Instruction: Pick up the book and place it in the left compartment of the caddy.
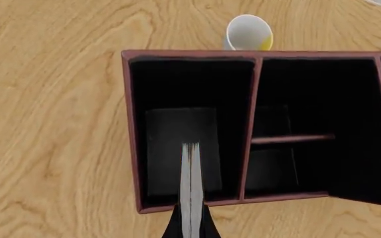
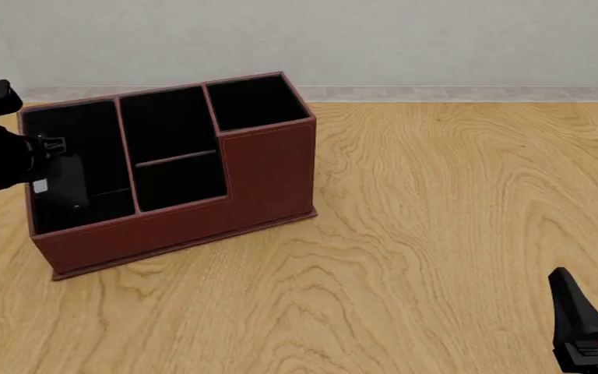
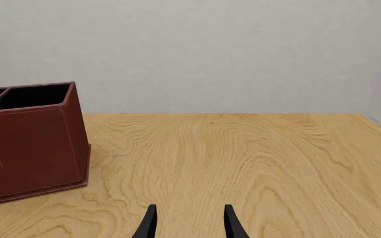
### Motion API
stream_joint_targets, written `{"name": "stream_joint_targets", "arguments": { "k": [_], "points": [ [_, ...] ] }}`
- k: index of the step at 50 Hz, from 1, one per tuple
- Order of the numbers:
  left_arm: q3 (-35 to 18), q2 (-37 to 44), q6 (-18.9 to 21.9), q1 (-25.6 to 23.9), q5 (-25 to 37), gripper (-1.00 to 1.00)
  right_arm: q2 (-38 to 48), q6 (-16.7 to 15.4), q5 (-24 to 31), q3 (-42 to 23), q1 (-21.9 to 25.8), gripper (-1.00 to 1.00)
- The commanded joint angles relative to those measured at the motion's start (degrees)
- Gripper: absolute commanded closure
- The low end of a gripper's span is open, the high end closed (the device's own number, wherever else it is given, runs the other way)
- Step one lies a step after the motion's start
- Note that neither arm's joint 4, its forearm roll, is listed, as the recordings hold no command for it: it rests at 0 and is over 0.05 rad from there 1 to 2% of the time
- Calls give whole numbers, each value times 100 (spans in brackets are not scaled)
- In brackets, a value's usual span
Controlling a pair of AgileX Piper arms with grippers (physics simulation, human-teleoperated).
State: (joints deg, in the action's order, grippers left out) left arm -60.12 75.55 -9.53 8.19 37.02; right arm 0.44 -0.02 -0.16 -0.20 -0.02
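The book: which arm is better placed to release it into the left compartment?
The left. Its hand holds the book over the left compartment of the caddy. The right hand is open, away from the caddy.

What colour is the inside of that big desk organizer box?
Black inside the reddish-brown caddy; the left wrist view, looking down into it, shows this best.

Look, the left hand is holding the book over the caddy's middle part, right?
Not the middle. The left hand holds the book over the left compartment, the big end section of the caddy. The left wrist view shows the book's white page edge pointing straight into it.
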Motion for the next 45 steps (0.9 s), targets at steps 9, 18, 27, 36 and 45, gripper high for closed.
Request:
{"name": "stream_joint_targets", "arguments": {
  "k": [9,18,27,36,45],
  "points": [
    [-10,315,43,-29,-314,100,-7,2,3,3,0,-100],
    [16,434,75,-27,-431,100,-7,2,3,3,0,-100],
    [43,538,82,-12,-529,100,-8,3,3,3,-1,-100],
    [58,617,87,-5,-604,100,-7,2,3,3,-1,-100],
    [-6,690,83,4,-629,100,-7,2,3,3,-1,-100]
  ]
}}
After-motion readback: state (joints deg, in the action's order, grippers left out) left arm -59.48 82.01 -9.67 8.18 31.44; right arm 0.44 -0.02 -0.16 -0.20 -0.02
